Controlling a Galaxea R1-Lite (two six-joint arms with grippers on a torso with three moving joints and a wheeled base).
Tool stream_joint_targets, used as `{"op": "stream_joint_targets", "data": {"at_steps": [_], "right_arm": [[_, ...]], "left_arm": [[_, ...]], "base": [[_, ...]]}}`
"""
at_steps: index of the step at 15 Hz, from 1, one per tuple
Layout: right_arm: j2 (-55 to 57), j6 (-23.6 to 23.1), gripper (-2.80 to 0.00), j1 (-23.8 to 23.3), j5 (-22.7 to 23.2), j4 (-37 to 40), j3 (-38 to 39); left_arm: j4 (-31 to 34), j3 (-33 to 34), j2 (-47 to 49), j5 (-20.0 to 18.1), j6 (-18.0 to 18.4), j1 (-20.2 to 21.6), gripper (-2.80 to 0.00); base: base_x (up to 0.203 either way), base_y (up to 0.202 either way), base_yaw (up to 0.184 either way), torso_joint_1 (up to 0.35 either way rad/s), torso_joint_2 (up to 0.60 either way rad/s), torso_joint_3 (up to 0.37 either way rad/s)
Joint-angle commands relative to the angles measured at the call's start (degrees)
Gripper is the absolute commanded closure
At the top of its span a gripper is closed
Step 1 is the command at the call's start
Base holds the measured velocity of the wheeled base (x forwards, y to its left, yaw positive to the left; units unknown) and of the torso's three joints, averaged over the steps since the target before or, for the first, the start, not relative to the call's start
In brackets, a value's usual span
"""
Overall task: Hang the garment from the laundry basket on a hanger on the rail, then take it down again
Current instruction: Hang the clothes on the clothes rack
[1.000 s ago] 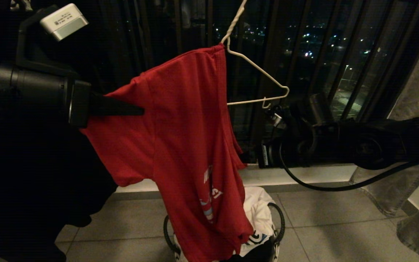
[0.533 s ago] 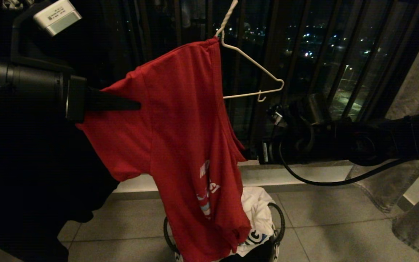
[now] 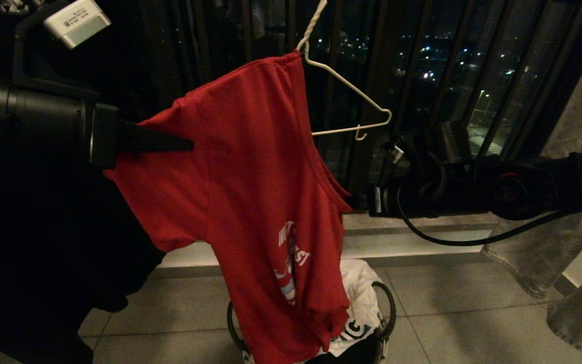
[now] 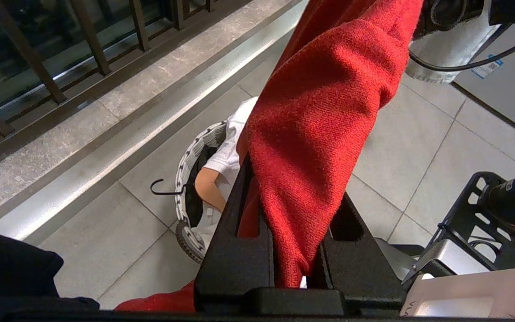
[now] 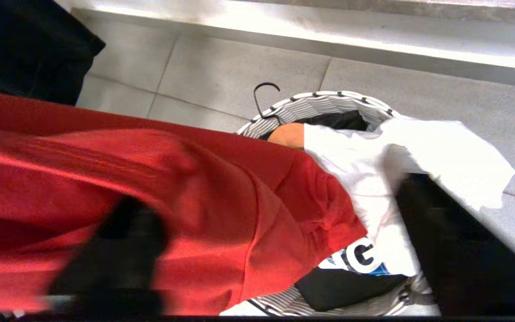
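Note:
The garment, a red T-shirt with white lettering, hangs by one shoulder from the white wire hanger, whose hook runs out of view at the top. My left gripper is shut on a bunched fold of that shoulder's sleeve and holds it out to the left. My right arm reaches in from the right, level with the shirt's loose edge. In the right wrist view my right gripper has its jaws wide apart, with red cloth lying over one side. The laundry basket stands on the floor below.
A white cloth, a black printed T-shirt and a tan wooden hanger fill the basket. A black garment hangs at the left and jeans at the right. Window bars stand close behind.
The left gripper, shirt and hanger have drifted slightly left and up. The right arm has shifted a little beside the shirt, and the shirt's right edge now flares toward it.

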Motion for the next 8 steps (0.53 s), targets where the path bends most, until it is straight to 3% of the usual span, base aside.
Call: {"op": "stream_joint_targets", "data": {"at_steps": [1,8], "right_arm": [[0.0,0.1,0.0,-0.2,0.1,0.0,-0.1],[1.3,0.1,0.0,-1.1,0.1,-0.1,-1.1]], "left_arm": [[0.1,0.0,0.0,-0.2,0.0,0.0,0.0],[0.1,-0.1,-0.4,-0.5,-1.4,0.4,0.0]], "base": [[0.0,0.0,0.0,0.0,0.0,0.0],[0.0,0.0,0.0,0.0,0.0,0.0]]}}
